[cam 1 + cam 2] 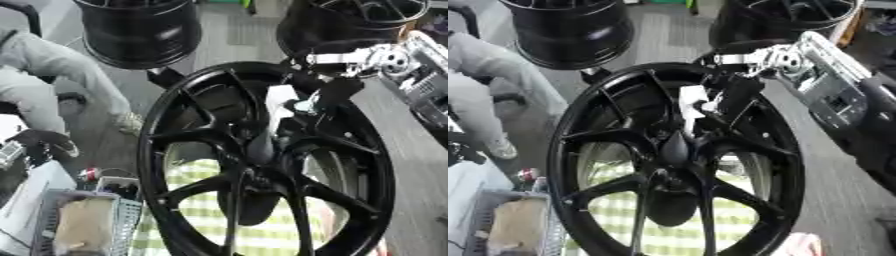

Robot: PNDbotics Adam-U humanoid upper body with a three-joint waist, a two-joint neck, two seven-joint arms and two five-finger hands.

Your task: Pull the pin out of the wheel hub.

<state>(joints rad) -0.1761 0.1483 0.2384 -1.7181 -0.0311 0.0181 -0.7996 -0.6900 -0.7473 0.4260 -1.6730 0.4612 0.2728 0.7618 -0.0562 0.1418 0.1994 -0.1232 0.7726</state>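
A large black wheel hub point(262, 165) with several spokes stands tilted in the middle of both views. A white object is by the upper spokes, and a separate grey cone stands at the hub's centre point(674, 150). My right arm point(824, 85) reaches in from the upper right. Its black right hand point(335, 92) sits at the white object, fingers curled against it. The dark hand blends with the dark spokes, so the grip is hard to make out. The left hand shows at the far left of the left view.
Two more black wheels stand at the back, one on the left point(140, 30) and one on the right point(350, 20). A person in grey point(52, 75) sits at the left. A green-checked cloth point(201, 200) lies under the hub and a basket point(79, 225) is at the lower left.
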